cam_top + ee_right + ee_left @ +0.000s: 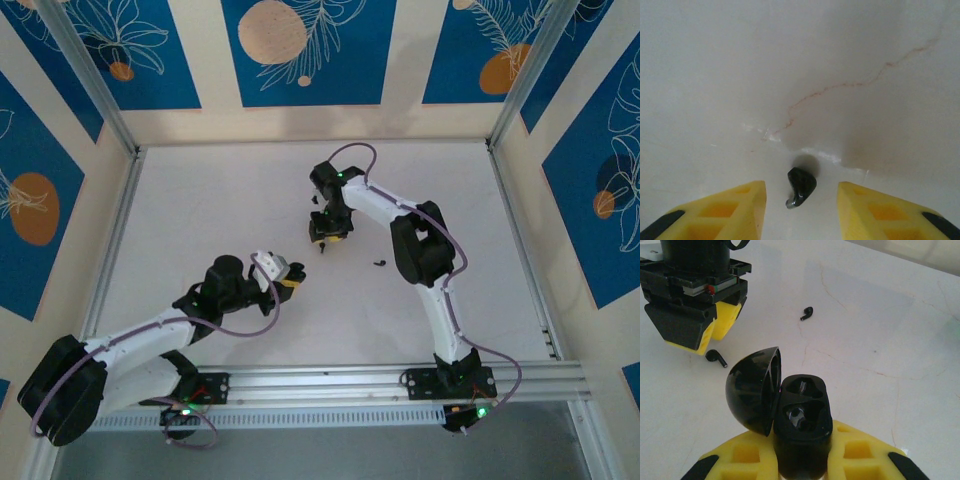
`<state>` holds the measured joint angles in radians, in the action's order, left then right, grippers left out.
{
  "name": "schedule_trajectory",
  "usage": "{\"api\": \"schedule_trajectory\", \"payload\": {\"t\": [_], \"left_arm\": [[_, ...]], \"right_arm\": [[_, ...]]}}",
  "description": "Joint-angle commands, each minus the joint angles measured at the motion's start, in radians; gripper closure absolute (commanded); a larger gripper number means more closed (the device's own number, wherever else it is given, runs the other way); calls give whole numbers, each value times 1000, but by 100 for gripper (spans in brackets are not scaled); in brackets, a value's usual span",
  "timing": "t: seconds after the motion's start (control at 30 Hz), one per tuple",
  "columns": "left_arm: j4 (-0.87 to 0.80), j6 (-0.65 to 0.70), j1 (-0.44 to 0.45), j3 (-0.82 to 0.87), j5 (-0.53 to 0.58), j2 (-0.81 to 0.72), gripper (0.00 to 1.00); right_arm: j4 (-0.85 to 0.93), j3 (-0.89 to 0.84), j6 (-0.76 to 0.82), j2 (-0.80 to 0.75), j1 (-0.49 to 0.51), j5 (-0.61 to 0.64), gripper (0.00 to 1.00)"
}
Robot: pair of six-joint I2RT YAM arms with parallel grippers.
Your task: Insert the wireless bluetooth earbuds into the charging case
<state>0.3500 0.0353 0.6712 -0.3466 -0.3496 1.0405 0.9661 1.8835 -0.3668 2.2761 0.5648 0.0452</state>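
1. Black glossy plastic: an earbud lies on the table near its middle. It sits between the right gripper's fingers, which stand apart and touch nothing.
2. It looks tiny, light, hard and slick, so it would likely skid or flip under an uneven squeeze. Closing gently across the rounded head, where it is thickest, seems the safest hold.
3. The left gripper is clamped on the open case. It holds the case towards the table's near edge, left of the earbud.
4. The left wrist view shows the case's raised lid and two wells that look empty. It also shows a second earbud, well apart on the side towards the right edge.
5. The right wrist view instead gives the gap on each side of the earbud.
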Motion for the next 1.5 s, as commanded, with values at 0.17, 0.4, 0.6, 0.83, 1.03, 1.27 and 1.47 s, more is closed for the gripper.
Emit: {"api": "schedule_trajectory", "payload": {"t": [0.17,0.4,0.6,0.83,1.03,1.27,1.47], "left_arm": [[-11,9,-13,-5,3,-14,87],[-13,5,-14,-5,2,-11,87],[-20,3,-16,-5,2,-16,87],[-25,2,-16,-5,2,-14,87],[-38,9,-16,-15,18,3,87],[24,9,-16,-19,4,90,87],[143,-10,-17,-33,-61,217,88]], "right_arm": [[53,43,-1,42,14,-10,62],[38,43,-4,60,18,-26,67],[23,40,-5,76,19,-23,69],[6,31,-5,76,20,-22,77],[-57,-35,-13,8,20,-33,80],[-193,-209,-9,-168,17,-17,82],[-325,-424,31,-376,15,24,83]]}}
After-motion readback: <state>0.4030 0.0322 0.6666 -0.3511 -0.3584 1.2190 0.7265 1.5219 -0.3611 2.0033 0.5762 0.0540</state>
